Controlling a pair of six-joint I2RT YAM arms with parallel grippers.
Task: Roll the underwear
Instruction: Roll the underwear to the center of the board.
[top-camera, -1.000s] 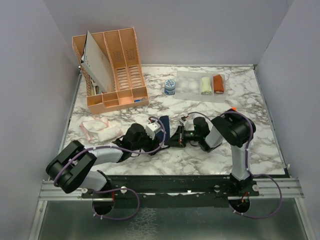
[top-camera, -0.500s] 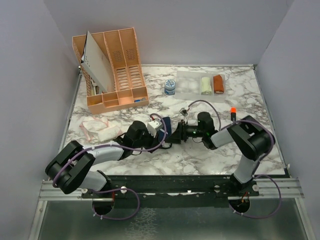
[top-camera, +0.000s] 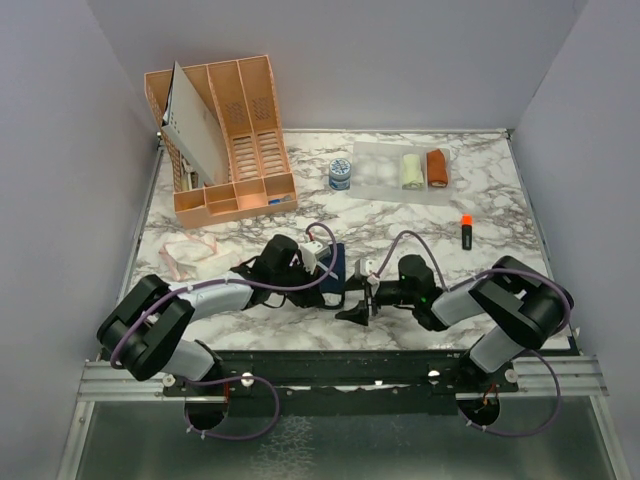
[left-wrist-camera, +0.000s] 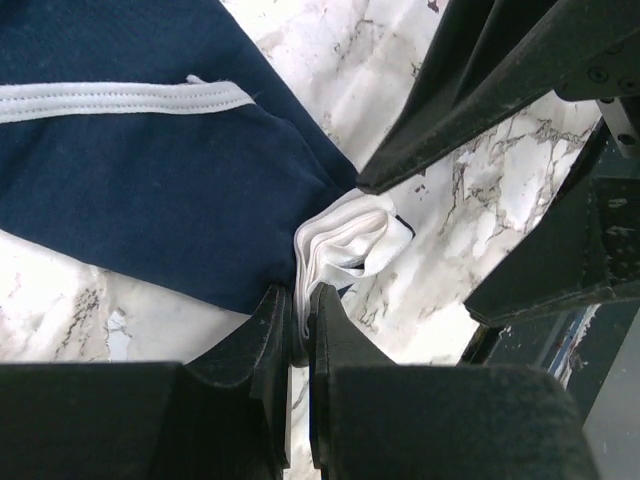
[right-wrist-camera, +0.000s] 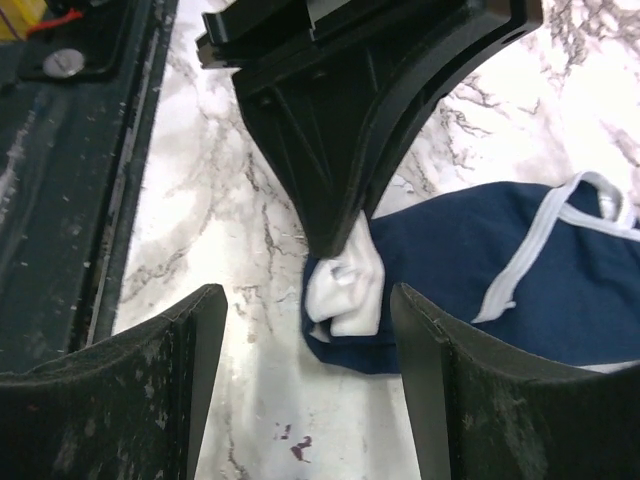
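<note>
Navy brief (left-wrist-camera: 150, 180) on table (top-camera: 530, 220), centre-front, betw arms. Left gripper (left-wrist-camera: 298, 320) nipped shut on its white corner fold. Right gripper (right-wrist-camera: 305, 300) jaws wide, holding nothing, just beside. Risk: thin pinch slips, or cloth drags w/o rolling. Pink-edged brief (top-camera: 195, 255) apart, to left.

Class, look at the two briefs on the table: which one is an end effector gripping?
The navy briefs: the left end effector pinches their white-edged corner. The whitish-pink briefs lie untouched, farther left.

Grey walls (top-camera: 400, 60), marble table (top-camera: 520, 190)
</note>
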